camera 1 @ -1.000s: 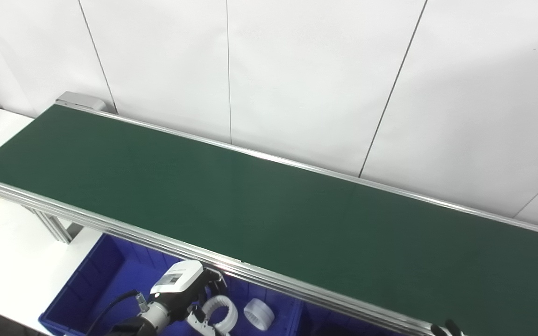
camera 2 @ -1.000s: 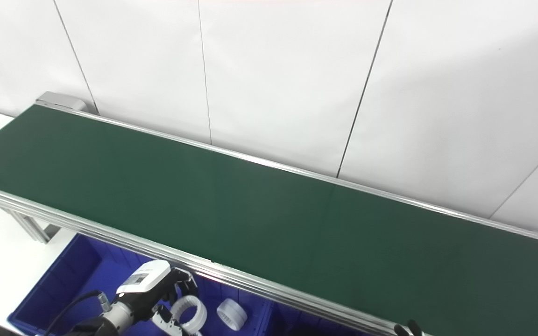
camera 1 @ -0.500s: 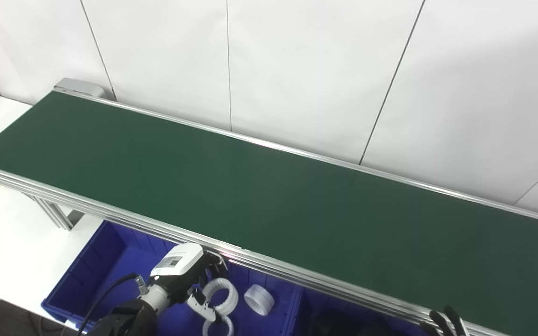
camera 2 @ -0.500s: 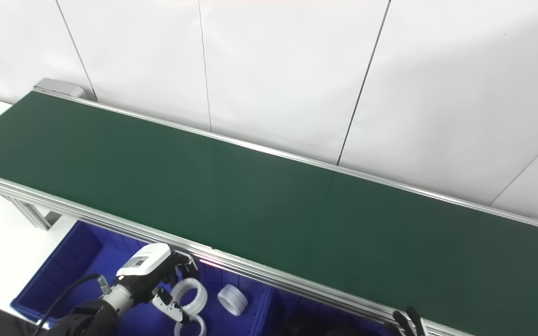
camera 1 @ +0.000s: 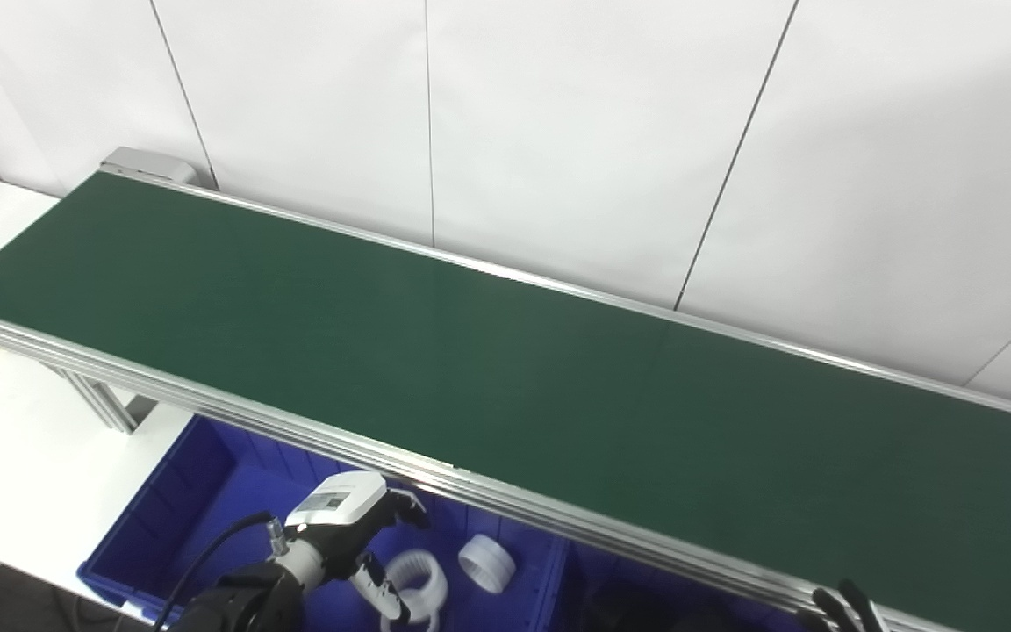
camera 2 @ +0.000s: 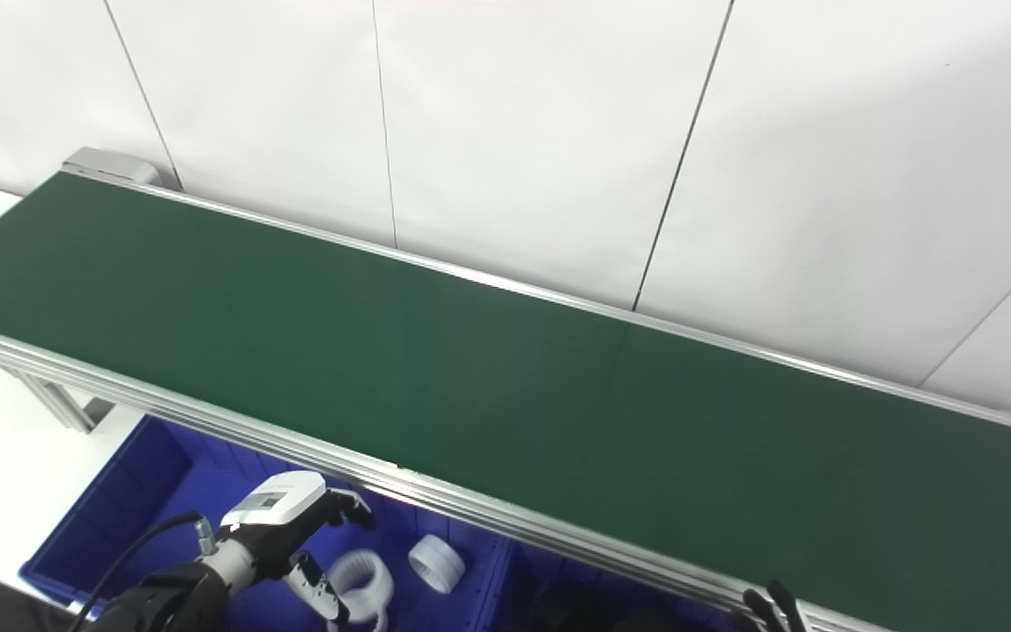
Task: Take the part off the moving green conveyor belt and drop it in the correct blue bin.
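The green conveyor belt (camera 1: 505,377) runs from far left to near right, and no part lies on it. Below its near rail stands a blue bin (camera 1: 198,500). My left hand (camera 1: 349,531) hovers over this bin, open, with its fingers spread and nothing in them. A white toothed ring (camera 1: 416,581) lies in the bin just right of the fingers. It also shows in the right eye view (camera 2: 361,575). Of my right hand (camera 1: 839,607), only the fingertips show at the bottom edge, stretched up and apart.
A second, smaller white ring (camera 1: 485,562) lies in the same bin. Another blue bin (camera 1: 646,601) stands to the right, under the belt's rail. A white table (camera 1: 5,456) lies to the left. White wall panels stand behind the belt.
My left hand held the white toothed ring over the bin. Its fingers have spread, and the ring now lies lower in the bin. The camera tilted slightly after the first frame.
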Available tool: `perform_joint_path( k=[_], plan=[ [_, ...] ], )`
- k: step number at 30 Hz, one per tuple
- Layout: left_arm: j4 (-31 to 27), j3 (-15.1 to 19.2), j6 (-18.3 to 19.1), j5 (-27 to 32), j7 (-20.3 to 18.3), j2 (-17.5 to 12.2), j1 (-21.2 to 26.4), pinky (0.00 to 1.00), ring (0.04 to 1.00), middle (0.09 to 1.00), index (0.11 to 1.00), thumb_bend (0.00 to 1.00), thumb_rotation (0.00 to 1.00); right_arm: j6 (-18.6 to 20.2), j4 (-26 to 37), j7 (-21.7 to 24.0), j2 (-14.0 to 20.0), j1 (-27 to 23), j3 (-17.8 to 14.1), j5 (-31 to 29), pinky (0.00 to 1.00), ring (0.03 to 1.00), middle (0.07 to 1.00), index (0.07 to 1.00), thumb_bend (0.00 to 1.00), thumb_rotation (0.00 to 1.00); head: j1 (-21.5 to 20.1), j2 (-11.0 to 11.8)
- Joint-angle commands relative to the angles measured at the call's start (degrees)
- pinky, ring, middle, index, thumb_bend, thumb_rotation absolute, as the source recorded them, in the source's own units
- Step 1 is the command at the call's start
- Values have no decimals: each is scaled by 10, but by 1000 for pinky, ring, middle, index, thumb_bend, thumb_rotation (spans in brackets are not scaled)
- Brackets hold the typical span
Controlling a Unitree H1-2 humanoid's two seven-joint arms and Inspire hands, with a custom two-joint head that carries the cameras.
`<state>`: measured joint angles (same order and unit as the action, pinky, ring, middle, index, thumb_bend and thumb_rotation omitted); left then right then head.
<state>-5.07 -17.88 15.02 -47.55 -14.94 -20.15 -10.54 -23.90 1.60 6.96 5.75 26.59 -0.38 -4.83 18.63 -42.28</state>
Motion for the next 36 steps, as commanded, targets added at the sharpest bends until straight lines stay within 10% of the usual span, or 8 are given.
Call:
perform_joint_path(
  k=[1,12,16,19,23,28,36],
  plan=[
    [-21,3,7,-5,-2,-10,12,719,782,817,756,840,0,-30,7,8,2,-4,-5,-6,705,779,841,902,573,795,1,0],
    [-27,5,13,-9,-15,-13,11,719,801,845,818,869,0,-30,-3,15,-2,-8,-14,-8,695,773,831,886,587,767,-3,4],
    [-28,23,-5,3,41,8,-2,679,766,820,803,791,0,-30,-3,19,-3,-8,-16,-6,694,772,831,886,587,767,-7,4],
    [-34,81,-86,138,101,55,-21,627,741,825,805,699,0,-30,-6,23,-4,-10,-19,-12,690,768,826,884,588,756,-8,5],
    [-51,131,-155,326,76,101,-33,665,765,826,837,620,135,-30,-9,21,-4,-11,-20,-7,681,757,820,879,601,758,-11,8],
    [-85,129,-153,438,27,110,-35,703,779,833,843,649,402,-30,-12,24,-5,-14,-22,-5,679,755,815,870,610,751,-19,10],
    [-146,104,-110,487,-21,85,-39,687,748,781,806,788,489,-30,-16,23,-8,-16,-24,0,680,756,815,863,612,743,-22,15]
  ],
)
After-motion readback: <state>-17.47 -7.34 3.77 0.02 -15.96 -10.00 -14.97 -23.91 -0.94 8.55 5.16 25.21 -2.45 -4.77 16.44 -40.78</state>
